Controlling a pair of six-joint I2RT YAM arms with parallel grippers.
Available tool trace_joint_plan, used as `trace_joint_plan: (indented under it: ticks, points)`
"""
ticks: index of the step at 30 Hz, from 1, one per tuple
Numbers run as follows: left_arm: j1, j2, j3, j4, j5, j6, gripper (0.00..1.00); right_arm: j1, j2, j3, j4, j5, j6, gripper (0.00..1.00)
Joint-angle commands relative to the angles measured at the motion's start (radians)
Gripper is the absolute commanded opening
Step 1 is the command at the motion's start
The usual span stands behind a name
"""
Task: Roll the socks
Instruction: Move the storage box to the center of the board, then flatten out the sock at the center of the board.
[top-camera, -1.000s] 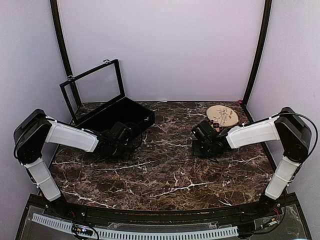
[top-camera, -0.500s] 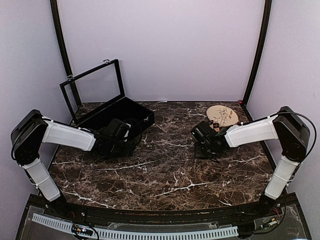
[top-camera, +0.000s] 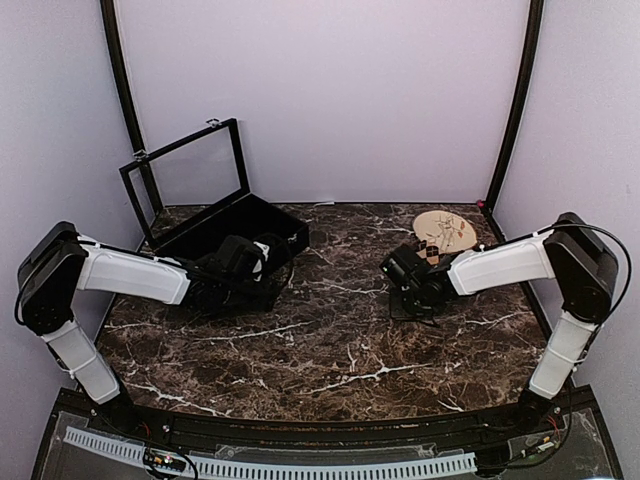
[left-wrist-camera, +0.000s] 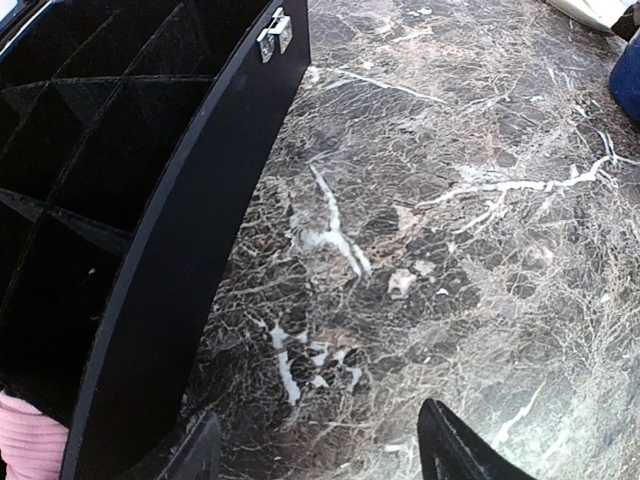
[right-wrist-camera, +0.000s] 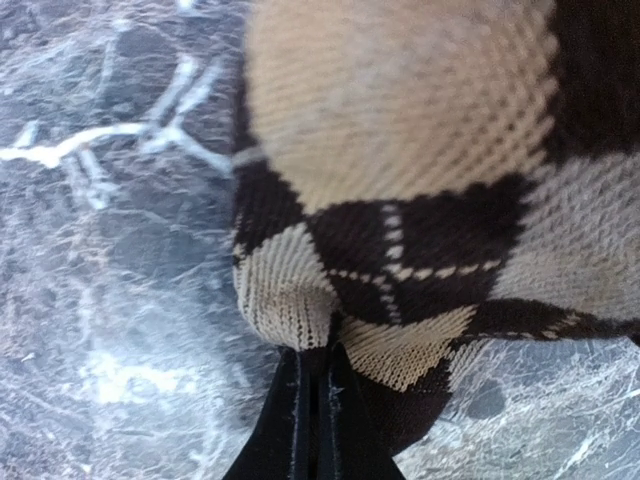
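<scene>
Argyle sock (right-wrist-camera: 400, 200), right wrist view: I see black fabric with tan and brown diamonds filling the upper and right part of the picture, lying on the marble table (right-wrist-camera: 110, 250). The right gripper (right-wrist-camera: 312, 350) has its jaws pressed together on the near edge of this sock. A small fold of fabric is pinched at the tips, and the two fingers (right-wrist-camera: 285, 425) show no gap between them.

Left wrist view: The left gripper (left-wrist-camera: 320, 455) has its jaws spread apart, with only bare marble between the two tips. A black compartment case (left-wrist-camera: 190, 230) stands just to the left, its front wall running next to the left tip. A metal latch (left-wrist-camera: 273, 33) sits on that wall. A patch of the pink sock (left-wrist-camera: 22, 440) shows at the bottom left corner, on the case side of the wall and outside the jaws. I cannot tell whether it lies in a compartment. A dark blue piece of fabric is cut off by the right edge.

Top external view: The left gripper (top-camera: 240, 272) is at the front of the case (top-camera: 235, 215), whose lid stands open. The right gripper (top-camera: 400, 285) is low over the table, near a round tan plate (top-camera: 445, 232). I can pick out part of the argyle sock beside it.
</scene>
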Motion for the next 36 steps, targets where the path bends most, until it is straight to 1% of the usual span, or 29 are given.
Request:
trace_joint_plan:
  ticks: [1,6,14,19,22,27,33,36]
  points:
    - [-0.009,-0.052,0.026,0.004,0.002,0.011,0.70,0.024,-0.043,0.059,-0.027,0.025,-0.030,0.00]
    - [-0.015,-0.081,0.026,-0.004,-0.002,0.014,0.69,0.060,-0.075,0.113,-0.042,0.038,-0.057,0.00]
    - [-0.018,-0.145,0.024,-0.014,-0.013,0.014,0.70,0.151,-0.126,0.279,-0.132,0.109,-0.092,0.00]
    - [-0.017,-0.196,0.020,-0.024,-0.021,0.015,0.70,0.214,-0.146,0.357,-0.137,0.172,-0.108,0.00]
    - [-0.019,-0.233,0.011,-0.031,-0.028,0.008,0.70,0.249,-0.145,0.414,-0.140,0.180,-0.121,0.00]
    - [-0.024,-0.322,-0.025,-0.054,-0.069,-0.020,0.70,0.325,-0.092,0.498,-0.144,0.178,-0.122,0.00]
    - [-0.031,-0.459,-0.084,-0.127,-0.186,-0.083,0.70,0.415,0.004,0.598,-0.058,0.111,-0.113,0.00]
    - [-0.035,-0.538,-0.117,-0.167,-0.242,-0.113,0.70,0.448,0.039,0.652,0.012,0.056,-0.109,0.00]
